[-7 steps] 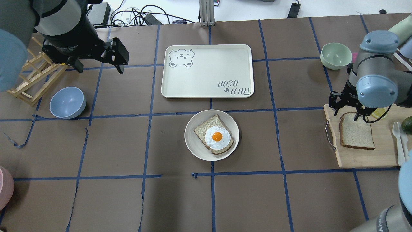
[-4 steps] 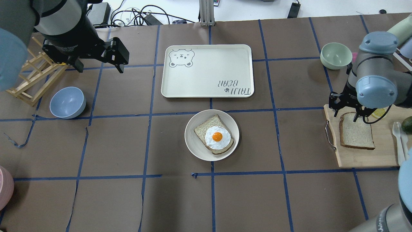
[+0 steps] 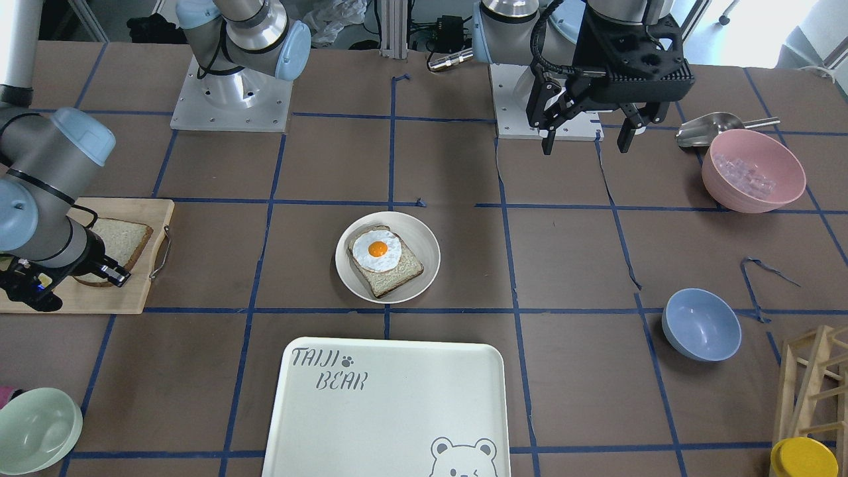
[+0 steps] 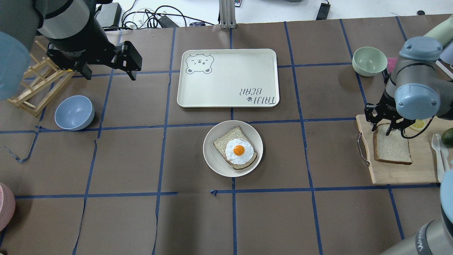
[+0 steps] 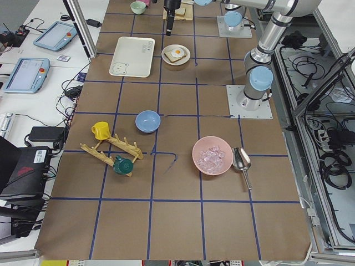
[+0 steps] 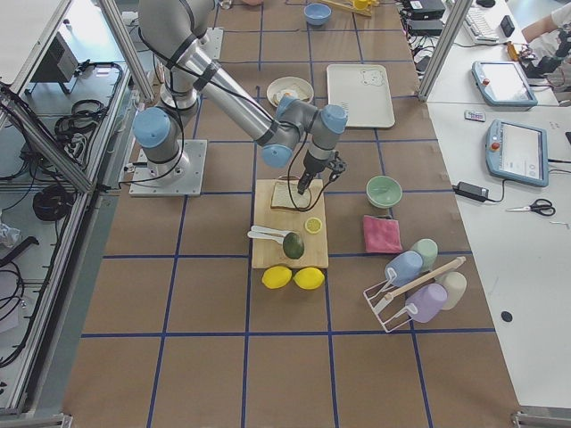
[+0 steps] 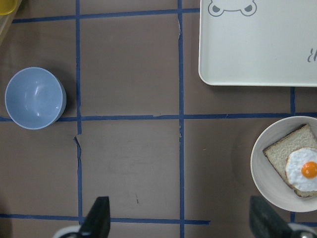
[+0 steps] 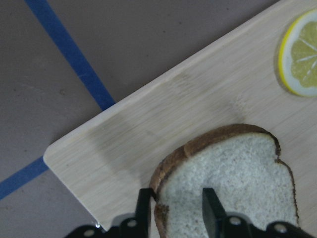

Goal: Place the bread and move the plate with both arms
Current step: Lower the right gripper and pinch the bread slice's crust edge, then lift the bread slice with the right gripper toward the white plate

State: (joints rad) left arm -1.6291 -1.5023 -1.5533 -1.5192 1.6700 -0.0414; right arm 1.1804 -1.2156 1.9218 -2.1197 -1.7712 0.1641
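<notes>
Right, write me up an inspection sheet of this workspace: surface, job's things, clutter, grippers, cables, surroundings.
Surface: table papered brown, blue tape grid, tape torn in places.
Job's things: bread flat on cutting board; plate mid-table, holding egg-topped slice.
Clutter: tray, blue bowl, green bowl, pink bowl, scoop, wooden rack, lemon slice, avocado.
Grippers: left gripper open, above the table, holding nothing; right gripper straddles the bread's crust edge, grip unclear.
Cables: bundle beyond the table's far edge.
Surroundings: tablets beside the table.
</notes>
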